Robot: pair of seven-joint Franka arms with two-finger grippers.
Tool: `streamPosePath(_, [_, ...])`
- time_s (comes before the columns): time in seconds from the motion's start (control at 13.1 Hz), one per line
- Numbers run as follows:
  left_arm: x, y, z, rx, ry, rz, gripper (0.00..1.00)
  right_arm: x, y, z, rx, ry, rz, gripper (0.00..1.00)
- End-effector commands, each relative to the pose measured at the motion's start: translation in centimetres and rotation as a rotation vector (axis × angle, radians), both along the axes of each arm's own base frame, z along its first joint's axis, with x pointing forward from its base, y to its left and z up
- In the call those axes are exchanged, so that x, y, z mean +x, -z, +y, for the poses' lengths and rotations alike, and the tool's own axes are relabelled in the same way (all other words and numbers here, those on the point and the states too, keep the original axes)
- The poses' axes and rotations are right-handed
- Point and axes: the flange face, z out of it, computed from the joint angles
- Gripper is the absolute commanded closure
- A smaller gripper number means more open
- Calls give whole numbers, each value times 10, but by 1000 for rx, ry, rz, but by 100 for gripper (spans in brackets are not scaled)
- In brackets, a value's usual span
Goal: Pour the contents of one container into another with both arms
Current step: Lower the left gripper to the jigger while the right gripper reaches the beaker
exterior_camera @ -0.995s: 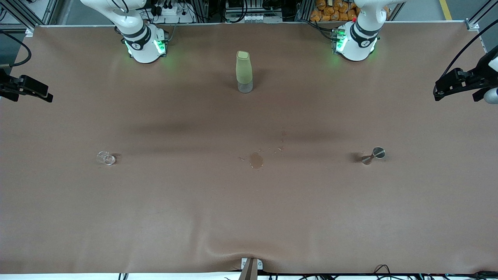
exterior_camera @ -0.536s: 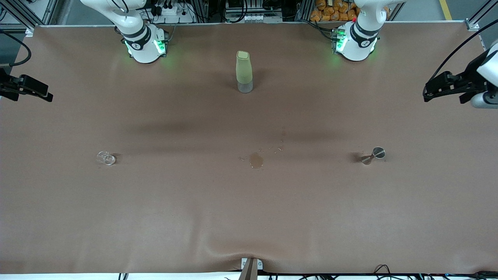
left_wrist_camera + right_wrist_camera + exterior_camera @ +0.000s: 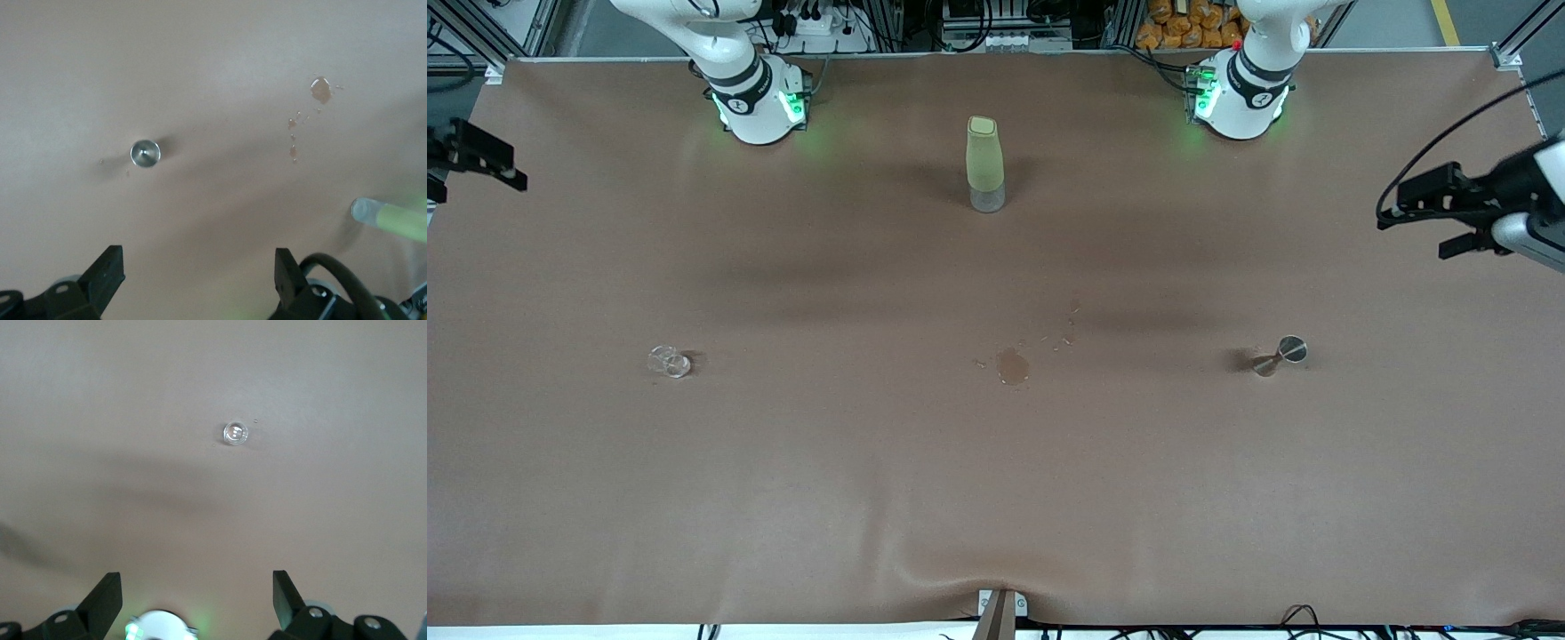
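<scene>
The tiny clear glass cup stands on the brown table toward the right arm's end; the right wrist view shows the cup from above. The silvery hourglass jigger stands upright toward the left arm's end, and its round mouth shows as the jigger from above. My left gripper hangs open over the table's edge at the left arm's end, well away from the jigger. In its own view the left gripper holds nothing. My right gripper is open over the other end's edge, and the right gripper is likewise bare.
A tall pale yellow-green bottle stands midway between the two arm bases; the bottle also shows in the left wrist view. A small brown spill with a few droplets marks the cloth between cup and jigger. The cloth bulges at the front edge.
The left gripper has swung inward over the table's end. The right gripper has drawn back toward the bases' side and partly out of view. Cup, jigger and bottle have not moved.
</scene>
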Motion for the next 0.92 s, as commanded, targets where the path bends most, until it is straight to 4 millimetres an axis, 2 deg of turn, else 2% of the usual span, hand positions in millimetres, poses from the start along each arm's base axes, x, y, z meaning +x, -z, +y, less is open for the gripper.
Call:
streamPosePath(0.0, [-8, 39, 15, -51, 75, -52, 0, -26, -1, -25, 11, -247, -15, 0])
streamPosePath(0.15, [-6, 61, 25, -49, 152, -114, 0, -37, 4, -48, 32, -444, -12, 0])
streamPosePath(0.31, [-5, 95, 39, -123, 194, -150, 0, -49, 12, -70, 50, -619, -20, 0])
streamPosePath(0.54, [3, 174, 82, -316, 293, -229, 0, -56, 24, -104, 45, -884, -67, 0])
streamPosePath(0.61, [4, 196, 93, -350, 330, -252, 0, -54, 25, -109, 39, -936, -79, 0])
streamPosePath(0.84, [2, 235, 124, -388, 422, -334, 0, -51, 32, -122, 23, -1024, -97, 0])
